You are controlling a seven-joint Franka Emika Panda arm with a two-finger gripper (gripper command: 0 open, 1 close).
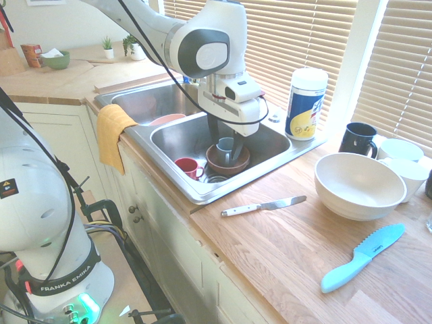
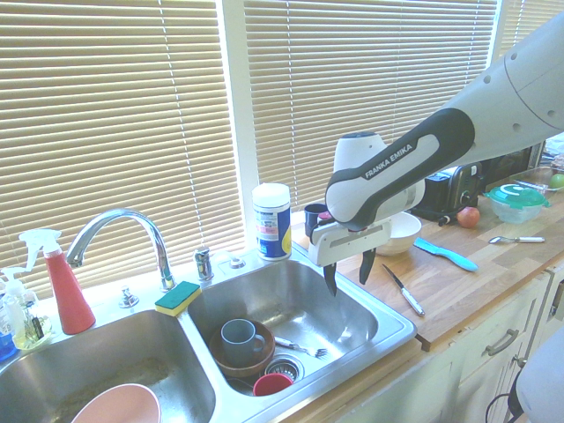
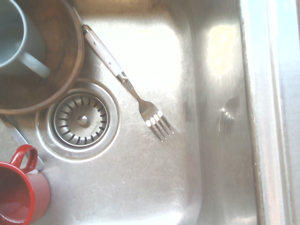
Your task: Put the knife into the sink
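Observation:
The knife (image 1: 263,206) has a white handle and a shiny blade. It lies flat on the wooden counter just beside the sink (image 1: 202,192), and it also shows as the knife (image 2: 404,290) right of the basin. My gripper (image 2: 349,273) hangs open and empty over the right basin of the sink (image 2: 388,339), apart from the knife. In the first exterior view the gripper (image 1: 229,150) is partly hidden behind its own body.
The right basin holds a brown bowl (image 1: 227,162) with a grey mug, a red cup (image 1: 190,166) and a fork (image 3: 126,82) near the drain (image 3: 79,120). A light-blue serrated knife (image 1: 362,257) and a white bowl (image 1: 358,185) sit on the counter. A wipes canister (image 1: 305,104) stands behind the sink.

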